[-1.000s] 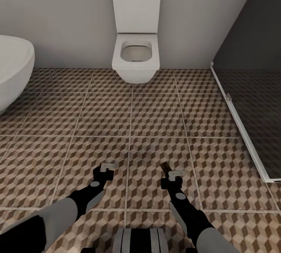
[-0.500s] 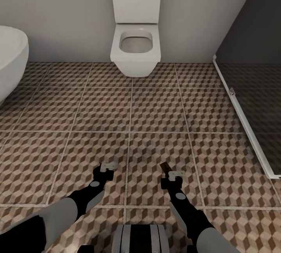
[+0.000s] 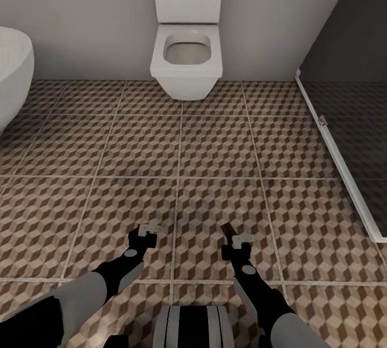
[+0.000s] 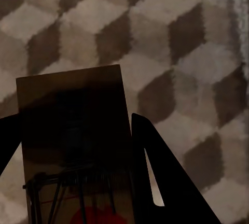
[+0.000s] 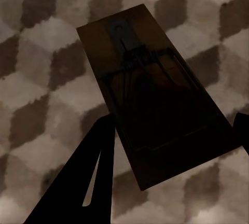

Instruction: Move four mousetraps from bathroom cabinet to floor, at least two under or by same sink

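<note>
Mid-carry: one mousetrap (image 4: 72, 130) is clamped in the left gripper (image 3: 149, 228), another mousetrap (image 5: 150, 105) in the right gripper (image 3: 236, 238); the sink must be found next.

Head downward; wrists close over floor (image 3: 215, 144)

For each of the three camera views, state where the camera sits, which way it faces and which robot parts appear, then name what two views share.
Head view: on the head, facing forward and down at the bathroom floor, toilet, both arms.
Left wrist view: near the left gripper, along its dark fingers, onto a held mousetrap.
Right wrist view: near the right gripper, onto another mousetrap.
Shared: both wrist views show cube-patterned tiles.
</note>
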Available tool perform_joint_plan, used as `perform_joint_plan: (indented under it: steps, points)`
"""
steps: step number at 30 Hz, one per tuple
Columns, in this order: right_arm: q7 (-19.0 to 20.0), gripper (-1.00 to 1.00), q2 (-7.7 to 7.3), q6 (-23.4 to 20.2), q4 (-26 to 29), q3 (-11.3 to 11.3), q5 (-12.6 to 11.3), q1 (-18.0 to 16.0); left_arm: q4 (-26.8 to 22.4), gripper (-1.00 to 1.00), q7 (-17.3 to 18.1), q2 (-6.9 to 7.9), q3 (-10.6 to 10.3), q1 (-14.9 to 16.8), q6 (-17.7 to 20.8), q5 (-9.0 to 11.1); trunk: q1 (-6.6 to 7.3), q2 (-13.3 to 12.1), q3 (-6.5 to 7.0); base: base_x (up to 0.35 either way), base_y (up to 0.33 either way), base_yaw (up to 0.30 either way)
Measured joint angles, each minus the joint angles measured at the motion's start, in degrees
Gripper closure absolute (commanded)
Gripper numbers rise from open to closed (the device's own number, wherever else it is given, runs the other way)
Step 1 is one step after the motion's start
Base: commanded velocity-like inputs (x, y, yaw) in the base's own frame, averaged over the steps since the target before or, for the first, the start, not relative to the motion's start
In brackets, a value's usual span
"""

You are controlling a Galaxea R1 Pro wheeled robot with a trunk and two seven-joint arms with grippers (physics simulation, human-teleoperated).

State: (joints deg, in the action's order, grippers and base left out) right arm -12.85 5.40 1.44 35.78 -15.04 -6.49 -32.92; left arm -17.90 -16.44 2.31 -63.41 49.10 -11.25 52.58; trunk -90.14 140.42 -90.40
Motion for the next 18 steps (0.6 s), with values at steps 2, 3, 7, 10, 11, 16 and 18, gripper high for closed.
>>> perform_joint_plan:
  steps: [2,3,7,10,11,16,18]
  points:
    - [0.0,1.0,0.0,-0.02,0.01,0.0,0.0,0.0,-0.03,1.0,0.01,0.0,0.0,0.0,-0.1,0.0,0.0,0.0,-0.01,0.0,0.0,0.0]
    - [0.0,1.0,0.0,0.0,-0.01,0.0,0.0,0.0,-0.01,1.0,0.01,0.0,0.0,0.0,-0.11,0.0,0.0,0.0,-0.01,0.0,0.0,0.0]
    - [0.0,1.0,0.0,0.0,0.0,0.0,0.0,0.0,0.01,1.0,0.01,0.0,0.0,0.0,-0.09,0.02,0.0,0.0,-0.01,0.0,0.0,0.0]
    - [0.0,1.0,0.0,-0.01,-0.01,0.0,0.0,0.0,0.02,1.0,0.01,0.0,0.0,0.0,-0.08,0.03,0.01,0.0,-0.01,0.054,0.042,0.0]
    - [0.0,1.0,0.0,-0.01,0.0,0.0,0.0,0.0,0.03,1.0,0.01,0.0,0.0,0.0,-0.08,0.02,0.01,0.0,-0.01,0.131,0.118,0.0]
    - [-0.01,1.0,-0.02,-0.01,0.01,-0.01,0.08,0.01,0.04,1.0,0.01,-0.01,0.0,0.01,-0.08,0.03,0.02,0.0,-0.01,0.194,0.179,0.0]
    - [-0.02,1.0,-0.01,-0.02,0.01,-0.01,0.13,0.01,0.04,1.0,0.01,-0.01,0.0,0.01,-0.08,0.04,0.02,0.0,-0.01,0.232,0.212,0.0]
